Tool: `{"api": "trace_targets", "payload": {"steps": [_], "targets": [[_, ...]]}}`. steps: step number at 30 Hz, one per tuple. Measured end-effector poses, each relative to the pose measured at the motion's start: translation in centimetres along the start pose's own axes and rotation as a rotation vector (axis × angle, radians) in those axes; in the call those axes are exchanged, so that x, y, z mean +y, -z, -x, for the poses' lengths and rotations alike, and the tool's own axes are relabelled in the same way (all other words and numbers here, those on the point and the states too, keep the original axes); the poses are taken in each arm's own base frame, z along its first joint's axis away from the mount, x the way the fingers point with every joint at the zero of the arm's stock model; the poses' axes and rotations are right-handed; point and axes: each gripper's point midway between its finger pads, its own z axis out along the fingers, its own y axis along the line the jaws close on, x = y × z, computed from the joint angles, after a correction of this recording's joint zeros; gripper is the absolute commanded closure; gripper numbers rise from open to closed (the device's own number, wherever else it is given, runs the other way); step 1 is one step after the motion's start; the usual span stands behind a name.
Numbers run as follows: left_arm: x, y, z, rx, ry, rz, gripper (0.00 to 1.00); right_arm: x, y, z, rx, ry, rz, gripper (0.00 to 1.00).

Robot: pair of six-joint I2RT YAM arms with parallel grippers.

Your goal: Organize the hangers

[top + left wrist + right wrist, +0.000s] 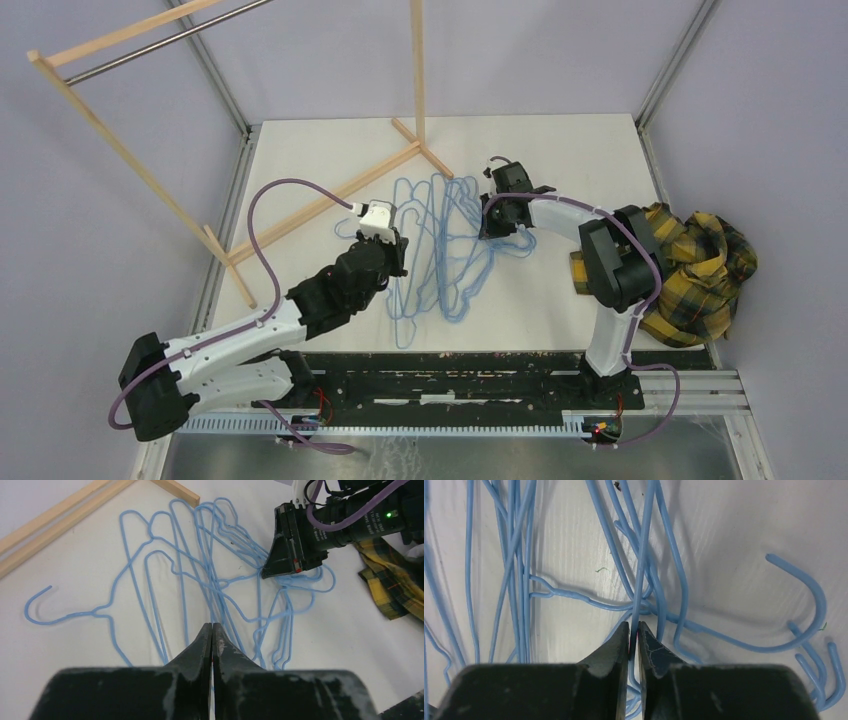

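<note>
Nothing really legible here, just some tiny white print on the black wrist housing (367, 525) near its green light, way too small to read.

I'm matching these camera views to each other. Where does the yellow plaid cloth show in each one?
Top external: yellow plaid cloth at the far right, middle height.
Left wrist: the cloth at the right edge, upper half.
Right wrist: not in view.
Shared landmark: the tangled blue hangers, seen in all three.
</note>
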Motion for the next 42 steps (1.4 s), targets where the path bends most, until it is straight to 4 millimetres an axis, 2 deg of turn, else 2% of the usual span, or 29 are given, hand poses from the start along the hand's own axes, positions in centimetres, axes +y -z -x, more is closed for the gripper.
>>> {"api": "trace_targets", "payload": {"steps": [2,4,7,11,14,18,23,28,30,38,42], "targets": [[0.2,-0.1,0.0,-0.003,-0.003,0.013,0.95,-0.2,0.0,0.0,0.001,0.004,-0.010,0.82],[0.4,-0.2,0.0,-0.005,-0.005,0.025,0.76,-0.2,-0.1,0.0,-0.002,0.010,-0.010,0.81],[0.4,-0.5,-0.5,0.008,-0.014,0.033,0.59,-0.2,-0.1,0.0,-0.002,0.017,-0.013,0.81],[-0.1,-1.0,-2.2,0.062,-0.037,0.007,0.50,-0.2,-0.1,0.0,-0.002,0.020,-0.014,0.81],[-0.5,-1.2,-4.6,0.129,-0.053,-0.025,0.49,-0.2,-0.1,0.0,-0.001,0.022,-0.014,0.80],[-0.8,-0.7,-9.1,0.253,-0.077,-0.048,0.49,-0.3,-0.1,-0.2,0.005,0.025,-0.016,0.78],[-3.9,1.8,-14.2,0.394,-0.133,-0.133,0.49,-0.4,0.0,-0.4,0.011,0.027,-0.020,0.75],[-4.6,3.9,-18.5,0.509,-0.211,-0.131,0.49,-0.4,0.0,-0.4,0.012,0.026,-0.022,0.74],[-4.3,4.1,-19.2,0.524,-0.218,-0.108,0.49,-0.4,0.0,-0.4,0.014,0.026,-0.023,0.74],[-3.0,3.6,-19.8,0.508,-0.207,-0.023,0.49,-0.5,0.0,-0.7,0.025,0.030,-0.026,0.74],[-2.2,3.2,-21.3,0.533,-0.246,0.013,0.55,-0.6,0.1,-0.8,0.027,0.032,-0.027,0.74]]}}
